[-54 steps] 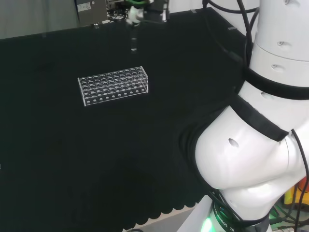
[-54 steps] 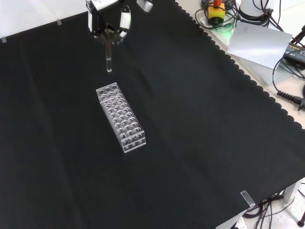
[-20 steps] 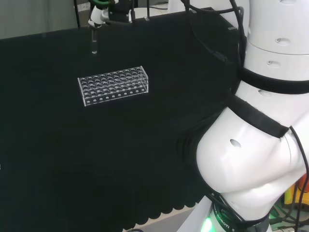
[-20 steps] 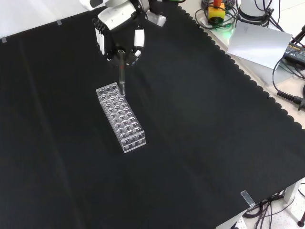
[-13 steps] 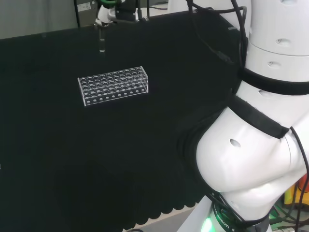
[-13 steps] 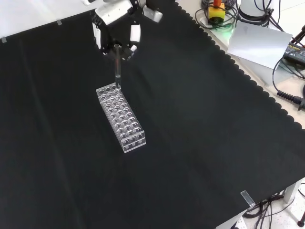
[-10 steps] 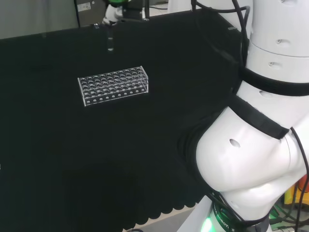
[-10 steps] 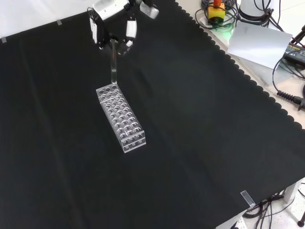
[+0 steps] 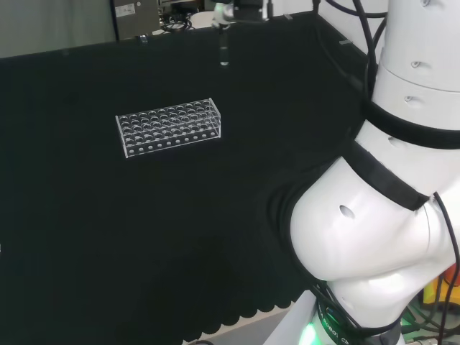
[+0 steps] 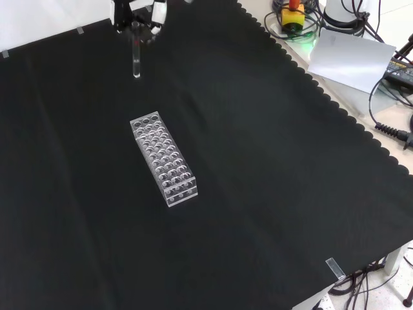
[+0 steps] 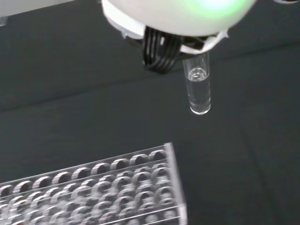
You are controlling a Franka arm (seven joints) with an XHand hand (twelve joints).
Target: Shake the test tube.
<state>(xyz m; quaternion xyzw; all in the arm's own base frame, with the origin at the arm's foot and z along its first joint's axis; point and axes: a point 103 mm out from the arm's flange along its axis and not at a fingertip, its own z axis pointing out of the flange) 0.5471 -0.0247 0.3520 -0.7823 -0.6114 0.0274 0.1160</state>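
Test tube hangs upright in the air, pinched at its upper end by the curled fingers of the hand, which enters at the top edge of the front view. The clear rack on the black cloth serves as the landmark: in the front view the tube is above and beyond the rack's far end, well apart from it and a little to its left. The head view places the same tube beyond the rack and past its right end, with part of the hand at the top edge and the arm's white links large at the right. The wrist view gives what the other two cannot: the tube is close and large, its rounded bottom clear, and its top disappears under the blurred white part of the hand with a green glow on it. The same view shows the rack with its rows of round holes, clearly apart from the tube's bottom. That the tube holds clear liquid can be told in the wrist view. The front view also shows the scalloped edge of the cloth and, beyond it, cables and a sheet of paper on the bench, far from the rack.
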